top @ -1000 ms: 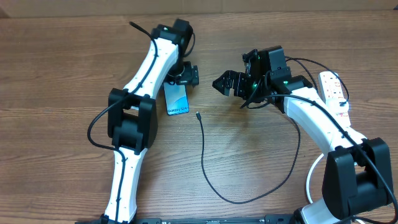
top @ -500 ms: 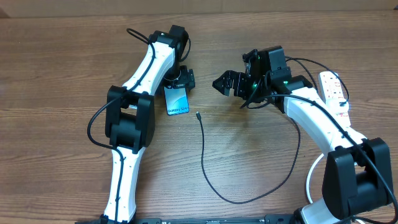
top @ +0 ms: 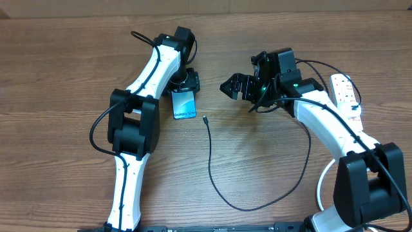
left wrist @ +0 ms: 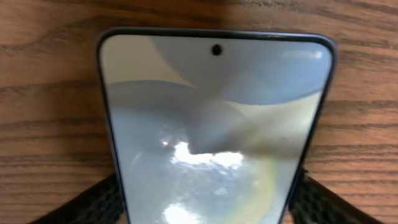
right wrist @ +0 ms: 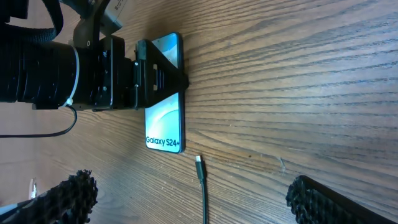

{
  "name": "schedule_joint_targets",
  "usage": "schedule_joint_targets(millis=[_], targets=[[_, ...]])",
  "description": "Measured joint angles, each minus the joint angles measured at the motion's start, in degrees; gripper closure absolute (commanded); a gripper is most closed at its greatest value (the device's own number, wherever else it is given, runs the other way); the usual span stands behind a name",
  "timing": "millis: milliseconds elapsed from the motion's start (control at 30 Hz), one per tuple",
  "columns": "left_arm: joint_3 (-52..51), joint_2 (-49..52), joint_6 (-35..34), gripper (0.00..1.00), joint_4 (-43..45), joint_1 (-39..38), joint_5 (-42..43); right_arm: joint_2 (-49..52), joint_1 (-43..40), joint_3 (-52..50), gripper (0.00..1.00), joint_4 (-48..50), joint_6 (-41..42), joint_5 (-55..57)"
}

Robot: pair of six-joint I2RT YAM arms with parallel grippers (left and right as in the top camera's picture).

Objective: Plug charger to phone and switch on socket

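Left tool (top: 185, 90) lowered slightly; phone (top: 184, 106) end sits between its fingers (left wrist: 87, 202).

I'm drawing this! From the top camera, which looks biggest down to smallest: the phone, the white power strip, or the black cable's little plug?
1. White power strip and phone: about alike, both partly covered, so unranked.
2. Cable's plug: clearly smallest.

Brown wood-grain table (top: 58, 51). Flat on it, screen up, between the fingers of the left pincer (top: 186, 85): the phone (top: 184, 106), lettered end pointing out past the fingertips. Just beyond that end, not touching: the plug of the charger (top: 210, 161), cable looping wide and back toward the right pincer (top: 233, 87). Well behind that pincer, beside its arm: the socket (top: 346, 93), white lead (top: 321, 187) trailing off.
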Motion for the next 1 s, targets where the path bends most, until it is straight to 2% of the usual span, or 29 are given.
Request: schedule_joint_targets(millis=[133, 333, 567, 1000], targets=[[0.0, -0.1, 0.1, 0.44, -0.2, 0.0, 0.0, 0.0, 0.0, 0.0, 0.00, 0.0, 0.0, 0.0], [0.0, -0.1, 0.4, 0.43, -0.4, 0.0, 0.2, 0.0, 0.0, 0.0, 0.00, -0.2, 0.0, 0.0], [0.4, -0.1, 2.0, 0.48, -3.6, 0.4, 1.8, 0.0, 0.0, 0.0, 0.00, -1.1, 0.0, 0.0], [5.6, 1.4, 3.3, 0.46, -8.7, 1.1, 4.0, 0.0, 1.3, 0.0, 0.00, -2.1, 0.1, -0.2]])
